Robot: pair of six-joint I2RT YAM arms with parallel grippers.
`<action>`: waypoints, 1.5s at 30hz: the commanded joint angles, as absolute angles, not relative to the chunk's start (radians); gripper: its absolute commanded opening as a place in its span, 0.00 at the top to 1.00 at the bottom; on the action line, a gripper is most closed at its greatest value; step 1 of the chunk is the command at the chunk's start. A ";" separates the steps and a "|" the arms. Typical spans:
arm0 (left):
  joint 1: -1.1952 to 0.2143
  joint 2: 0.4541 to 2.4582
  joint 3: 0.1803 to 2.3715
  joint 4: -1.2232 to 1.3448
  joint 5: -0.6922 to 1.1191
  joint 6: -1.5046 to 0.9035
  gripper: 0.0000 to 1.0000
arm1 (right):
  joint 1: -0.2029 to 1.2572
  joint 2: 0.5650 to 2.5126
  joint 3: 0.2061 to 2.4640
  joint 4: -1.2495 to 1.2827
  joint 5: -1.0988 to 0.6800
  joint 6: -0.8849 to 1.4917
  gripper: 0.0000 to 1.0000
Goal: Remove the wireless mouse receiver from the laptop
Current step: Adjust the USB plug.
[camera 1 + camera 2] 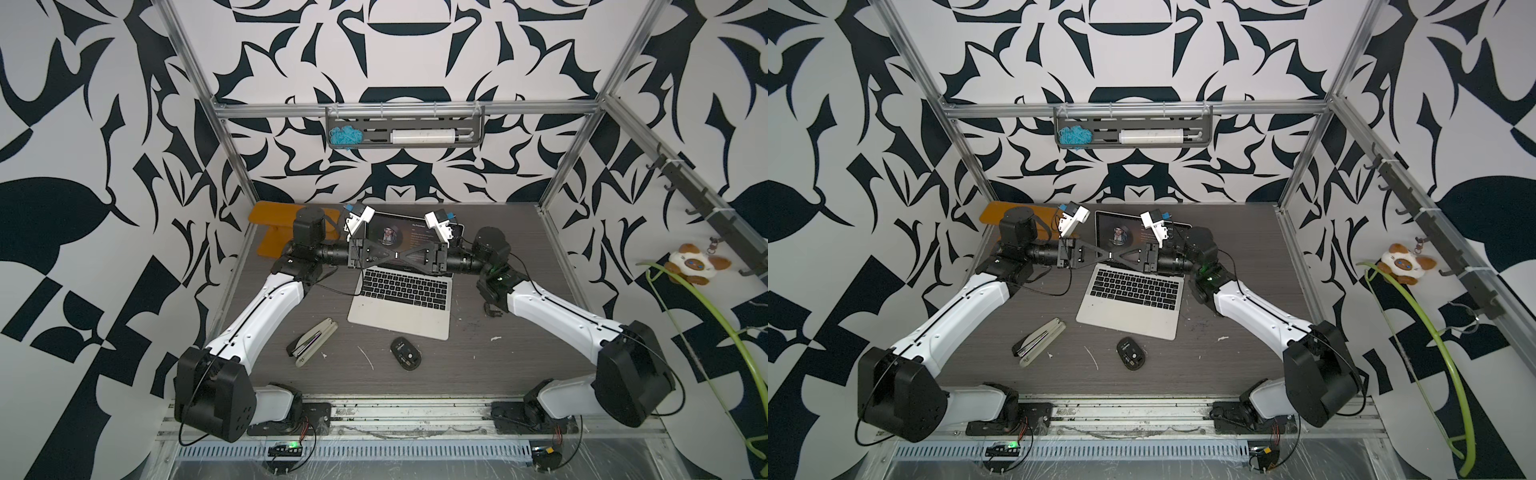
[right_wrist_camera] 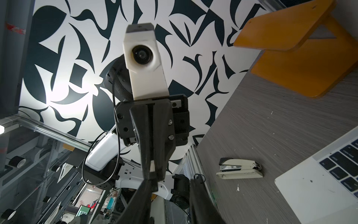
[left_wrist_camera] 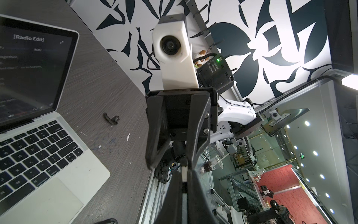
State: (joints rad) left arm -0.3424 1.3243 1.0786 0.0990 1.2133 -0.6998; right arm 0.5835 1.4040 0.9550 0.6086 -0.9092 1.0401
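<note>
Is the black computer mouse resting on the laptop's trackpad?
No: in a top view the mouse lies on the table, apart from the laptop and nearer the robot's base.

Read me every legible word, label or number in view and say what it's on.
"[Radio Edit]": laptop screen, near its top.
"together," and "in heaven,": lyric lines below it.
"O", "P", "K", "L": keys.
Too small or blurred: remaining screen text, black motor's label, distant green digital sign.
</note>
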 commanded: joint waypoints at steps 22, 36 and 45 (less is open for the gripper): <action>-0.350 1.301 1.095 0.016 1.232 -0.628 1.00 | 0.619 1.373 0.985 0.762 -0.942 1.102 0.79; -0.331 1.293 1.096 -0.005 1.233 -0.606 1.00 | 0.624 1.370 0.969 0.748 -0.931 1.106 0.83; -0.328 1.290 1.094 -0.008 1.233 -0.603 1.00 | 0.633 1.377 0.962 0.748 -0.931 1.109 0.77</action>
State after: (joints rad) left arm -0.3344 1.3067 1.0805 0.0170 1.2354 -0.6270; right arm 0.6216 1.4044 0.9550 0.6876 -0.9199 1.1118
